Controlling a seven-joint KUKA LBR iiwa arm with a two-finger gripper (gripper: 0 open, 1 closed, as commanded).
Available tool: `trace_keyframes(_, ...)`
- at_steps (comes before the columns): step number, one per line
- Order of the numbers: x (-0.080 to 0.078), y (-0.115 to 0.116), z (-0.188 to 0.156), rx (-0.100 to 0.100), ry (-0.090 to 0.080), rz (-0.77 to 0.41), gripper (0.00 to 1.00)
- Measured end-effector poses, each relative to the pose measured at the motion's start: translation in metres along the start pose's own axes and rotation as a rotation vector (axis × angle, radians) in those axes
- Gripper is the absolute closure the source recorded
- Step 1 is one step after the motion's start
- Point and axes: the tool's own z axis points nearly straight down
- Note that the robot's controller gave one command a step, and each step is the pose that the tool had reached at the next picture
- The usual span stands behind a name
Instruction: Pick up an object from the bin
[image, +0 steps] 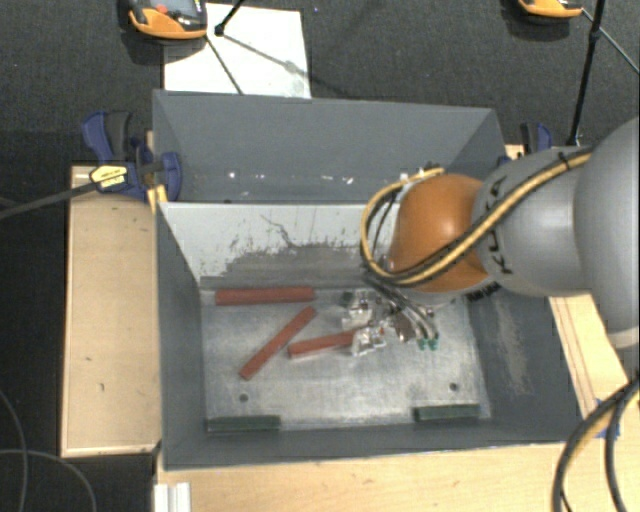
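Camera view from above: we found the gripper (388, 330) low over the floor of the grey metal bin (320, 150), right of centre, beneath the arm's orange wrist cover (432, 235). Looped cables (372, 235) ran round that cover. Whether the gripper stood wide, narrow or closed on anything we could not tell (its metal parts crowded together under the cover).

We noted three reddish-brown sticks on the bin floor. The short stick (320, 346) lay nearly level, just left of the gripper, its right end reaching the gripper's metal; we could not confirm contact. The slanted stick (277, 343) lay left of it, running from near-left to far-right, its far end close to the short stick. The far stick (265, 295) lay along the foot of the far wall, apart from the gripper.

Two dark flat blocks lay at the near edge of the floor, the left block (242, 424) and the right block (447, 411), both well apart from the gripper.
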Motion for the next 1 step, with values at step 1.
trace_keyframes(1,-0.0223,-0.0014,-0.1876,0.001,0.008,0.005,1.0)
